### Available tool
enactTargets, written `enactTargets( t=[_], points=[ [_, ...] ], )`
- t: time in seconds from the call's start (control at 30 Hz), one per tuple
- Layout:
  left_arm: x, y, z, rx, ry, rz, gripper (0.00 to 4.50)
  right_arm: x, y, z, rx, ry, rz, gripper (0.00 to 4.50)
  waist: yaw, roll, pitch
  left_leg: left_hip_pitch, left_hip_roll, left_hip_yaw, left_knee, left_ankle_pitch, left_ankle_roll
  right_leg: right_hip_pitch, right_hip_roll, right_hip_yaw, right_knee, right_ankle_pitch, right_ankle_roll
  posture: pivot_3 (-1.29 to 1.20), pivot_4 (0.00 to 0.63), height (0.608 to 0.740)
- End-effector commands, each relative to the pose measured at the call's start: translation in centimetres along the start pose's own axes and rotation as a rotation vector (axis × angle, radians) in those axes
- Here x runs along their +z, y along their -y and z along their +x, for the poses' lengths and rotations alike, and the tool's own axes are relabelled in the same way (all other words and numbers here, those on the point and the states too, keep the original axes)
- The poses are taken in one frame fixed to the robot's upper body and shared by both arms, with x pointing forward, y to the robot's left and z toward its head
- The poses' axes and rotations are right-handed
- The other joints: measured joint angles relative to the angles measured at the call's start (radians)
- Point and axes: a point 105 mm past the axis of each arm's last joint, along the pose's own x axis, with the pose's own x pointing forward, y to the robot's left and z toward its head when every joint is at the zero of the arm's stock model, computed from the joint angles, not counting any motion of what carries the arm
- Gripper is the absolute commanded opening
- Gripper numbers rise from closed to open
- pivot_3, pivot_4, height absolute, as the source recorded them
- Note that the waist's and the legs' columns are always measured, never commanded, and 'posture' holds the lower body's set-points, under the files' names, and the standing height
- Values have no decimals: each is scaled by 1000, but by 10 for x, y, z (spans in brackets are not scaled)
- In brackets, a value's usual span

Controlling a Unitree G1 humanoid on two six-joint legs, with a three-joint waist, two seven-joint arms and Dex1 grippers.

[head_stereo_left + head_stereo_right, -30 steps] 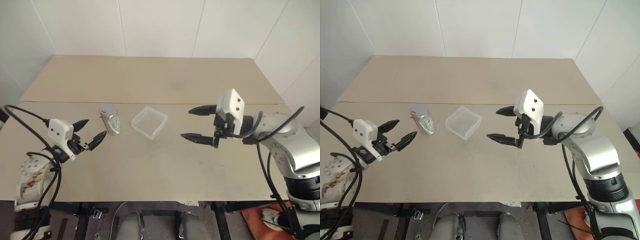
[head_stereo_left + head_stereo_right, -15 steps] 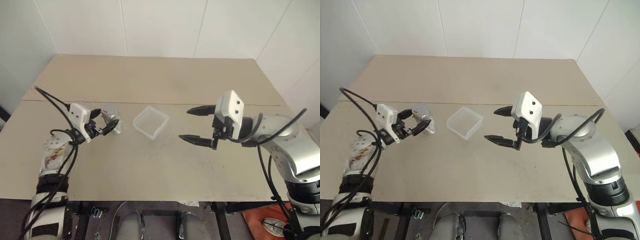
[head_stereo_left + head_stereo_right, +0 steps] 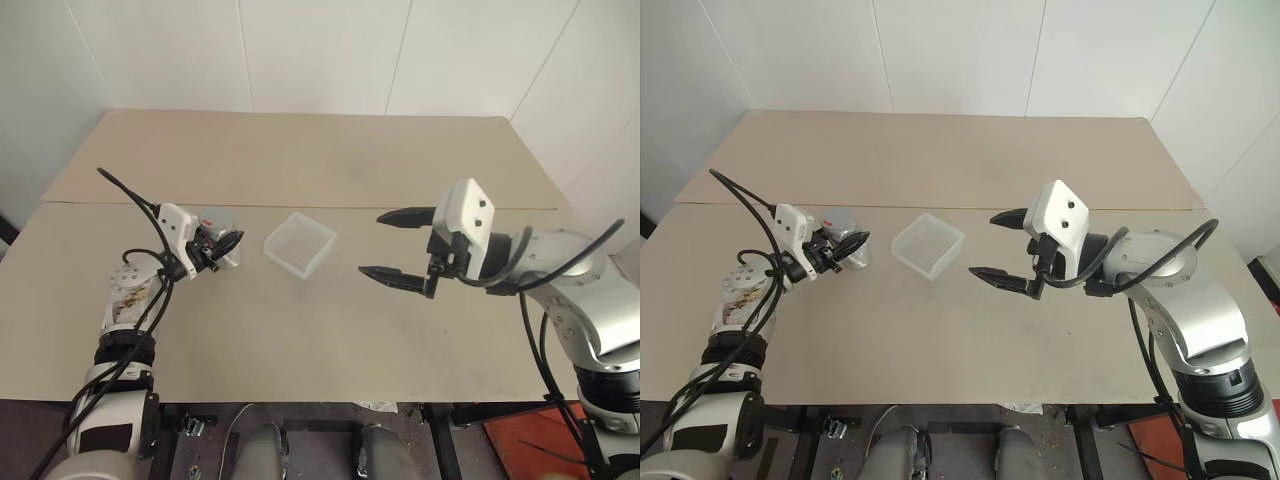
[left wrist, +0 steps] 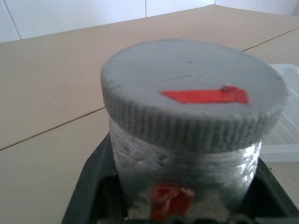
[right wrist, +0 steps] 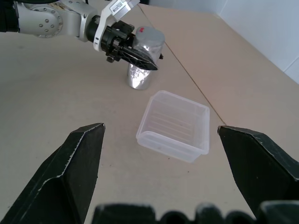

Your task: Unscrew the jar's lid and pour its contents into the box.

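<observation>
Jar gripped, lid still on; nothing poured yet.

Left gripper (image 3: pixel 840 247) is pinched on the small clear-greyish plastic jar (image 3: pixel 222 246), standing upright on the tan table (image 3: pixel 300 330) at left; its round grey ribbed screw lid (image 4: pixel 194 100) remains seated. Right gripper (image 3: pixel 392 246) hangs spread wide, holding nothing, right of the shallow translucent white box (image 3: pixel 299 244), which looks empty. Left to do: unscrewing, pouring. Count: one jar, one lid, one box, two grippers.

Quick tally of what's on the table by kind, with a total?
Jar, gripped by the left gripper: 1
Lid, screwed on the jar: 1
Box: 1
Total: 3
</observation>
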Motion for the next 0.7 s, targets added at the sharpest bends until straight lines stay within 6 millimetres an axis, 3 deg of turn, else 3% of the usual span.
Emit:
enactTargets(
  t=[0.03,0.17,0.33,0.5,0.7],
  points=[
    [26,-2,-3,-16,61,60,1945,15,2,-3,-20,57,-33,4500,0,0,0,0,0,0,0,0,0,0,0,0,0,0,0,0,150,740],
    [51,6,-5,-79,96,82,1945,23,4,6,-7,102,-39,4500,-2,0,0,0,0,0,0,0,0,0,0,0,0,0,0,0,150,740],
    [96,39,-21,-409,90,71,1945,62,0,37,92,262,-15,4500,-22,0,0,-1,1,-1,0,0,-1,-3,1,1,2,0,0,0,150,740],
    [107,63,-30,-667,66,100,1945,92,-4,67,168,357,25,4500,-22,0,0,-1,1,0,-1,0,-1,-3,1,1,3,0,0,0,150,740],
    [115,76,-15,-775,84,108,1945,104,0,99,151,349,85,4500,-13,0,0,-3,0,-1,0,1,-1,-3,1,0,3,0,0,0,150,740]
  ],
)
